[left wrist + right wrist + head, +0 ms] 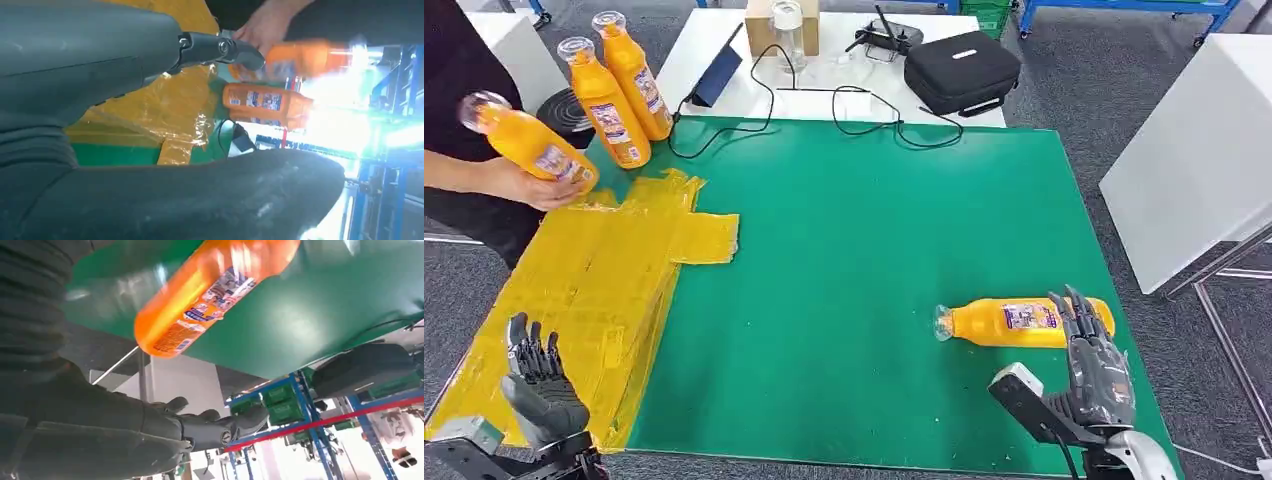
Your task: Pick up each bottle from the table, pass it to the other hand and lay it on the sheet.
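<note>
An orange bottle (1014, 321) lies on its side on the green table (854, 260) near the right front, its cap end toward the middle; the same bottle (210, 290) is seen close in the right wrist view. My right hand (1096, 360) stands open just in front of its base end, fingertips well above the bottle. My left hand (539, 380) is open over the front of the yellow sheet (594, 290), holding nothing. A person's hand (539, 185) holds another orange bottle (529, 140) above the sheet's far end. Two more bottles (619, 85) stand upright at the table's far left corner.
A black case (961, 70), cables (824, 110), a tablet (717, 75) and a clear jar (787, 30) sit on the white table beyond. A white table (1194, 150) stands to the right. The person stands at the left edge.
</note>
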